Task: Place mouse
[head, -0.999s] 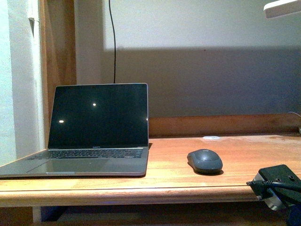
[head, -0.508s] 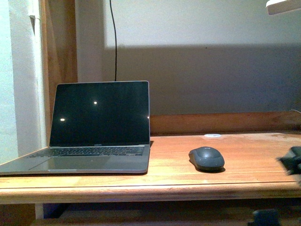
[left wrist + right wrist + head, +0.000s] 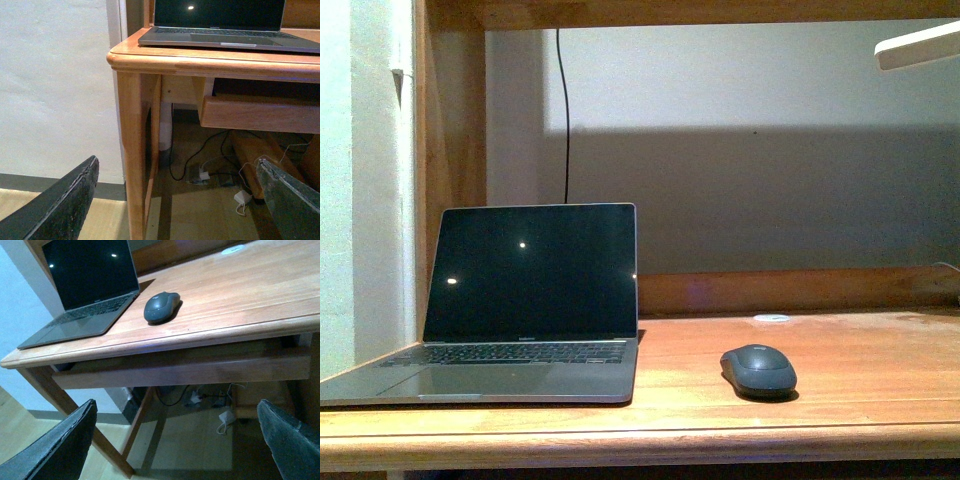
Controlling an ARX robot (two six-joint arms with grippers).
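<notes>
The dark grey domed mouse (image 3: 758,370) (image 3: 161,306) rests on the wooden desk (image 3: 840,415) (image 3: 240,295), just right of the open laptop (image 3: 525,300) (image 3: 85,290). Neither gripper shows in the front view. My right gripper (image 3: 175,445) hangs open and empty below and in front of the desk edge, well short of the mouse. My left gripper (image 3: 175,200) is also open and empty, low in front of the desk's left leg (image 3: 132,150), under the laptop's (image 3: 225,37) corner. The mouse is out of the left wrist view.
A small flat white disc (image 3: 771,318) (image 3: 233,249) lies near the desk's back rail. A drawer front (image 3: 190,372) (image 3: 257,112) sits under the top. Cables and adapters (image 3: 200,175) (image 3: 222,420) lie on the floor. A white lamp head (image 3: 918,45) hangs at upper right.
The right arm's black gripper, at the front view's lower right a second ago, has dropped out of that view. The view has shifted, showing a shelf above. The mouse stays put.
</notes>
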